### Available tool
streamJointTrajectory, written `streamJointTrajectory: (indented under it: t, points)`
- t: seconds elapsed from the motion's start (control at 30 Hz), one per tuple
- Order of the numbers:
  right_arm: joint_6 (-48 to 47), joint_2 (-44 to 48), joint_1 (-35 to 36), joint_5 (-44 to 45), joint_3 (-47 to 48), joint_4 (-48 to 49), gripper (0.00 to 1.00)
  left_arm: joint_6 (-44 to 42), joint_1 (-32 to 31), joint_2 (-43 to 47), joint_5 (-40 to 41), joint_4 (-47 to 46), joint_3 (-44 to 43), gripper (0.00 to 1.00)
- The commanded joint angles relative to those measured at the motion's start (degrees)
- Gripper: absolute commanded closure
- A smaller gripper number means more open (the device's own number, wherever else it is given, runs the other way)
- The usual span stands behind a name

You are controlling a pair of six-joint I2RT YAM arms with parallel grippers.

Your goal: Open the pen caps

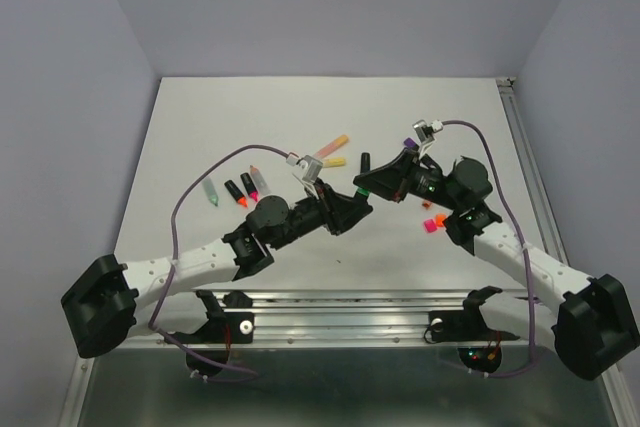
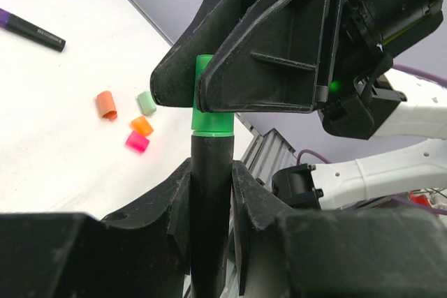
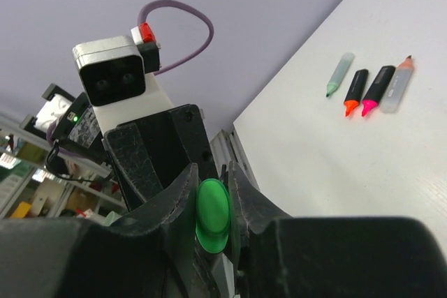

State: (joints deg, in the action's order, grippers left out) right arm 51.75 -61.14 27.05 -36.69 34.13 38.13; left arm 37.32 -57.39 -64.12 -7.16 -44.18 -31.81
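Note:
My left gripper (image 2: 209, 172) is shut on a black marker barrel (image 2: 209, 207) and holds it above the table. A green pen cap (image 2: 210, 122) sits on the barrel's end. My right gripper (image 3: 211, 179) is shut on that green cap (image 3: 212, 215), facing the left gripper. In the top view the two grippers (image 1: 348, 205) (image 1: 366, 185) meet at mid-table, with the green cap (image 1: 357, 190) between them. Loose caps lie on the table: orange (image 2: 106, 105), pastel green (image 2: 146, 102), orange (image 2: 142, 125) and pink (image 2: 137, 143).
Several uncapped markers lie in a row at the left (image 1: 233, 191). Orange and yellow markers (image 1: 335, 147) lie behind the grippers. A black and purple marker (image 2: 31, 29) lies at the back. Metal rails (image 1: 350, 302) run along the near edge.

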Motion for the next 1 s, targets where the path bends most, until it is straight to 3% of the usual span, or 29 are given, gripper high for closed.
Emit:
streamJointTrajectory:
  t: [0.0, 0.13, 0.2, 0.23, 0.43, 0.77, 0.97]
  points:
    - [-4.91, -1.08, -3.93, 3.84, 1.56, 5.01, 0.99, 0.03, -2.73, 4.53, -5.85, -2.40, 1.67, 1.00]
    - [-4.72, 0.32, -3.76, 3.38, 0.32, 1.00, 0.99, -0.14, -2.56, 1.99, -7.17, 4.43, -4.64, 1.00]
    - [-4.90, 0.32, -3.67, 1.10, -0.03, 0.37, 0.99, -0.14, -2.47, 0.75, -7.43, 6.29, -6.59, 0.86]
    - [-4.29, 0.41, -3.41, 0.83, -0.38, 1.32, 0.99, -0.14, -2.47, -0.30, -7.69, 7.17, -7.81, 0.72]
    - [-5.07, 2.52, -3.32, 1.44, -0.73, -0.42, 0.99, 0.47, -2.38, -1.89, -8.84, 7.62, -9.41, 0.50]
    - [-6.40, 3.14, -3.32, -0.75, 0.59, -3.67, 0.99, 0.56, -2.29, 0.04, -7.87, 8.15, -8.44, 0.47]
    - [-4.55, 3.05, -3.32, -2.78, -0.81, -0.52, 0.99, 1.00, -1.94, 0.22, -6.64, 8.06, -8.62, 0.46]
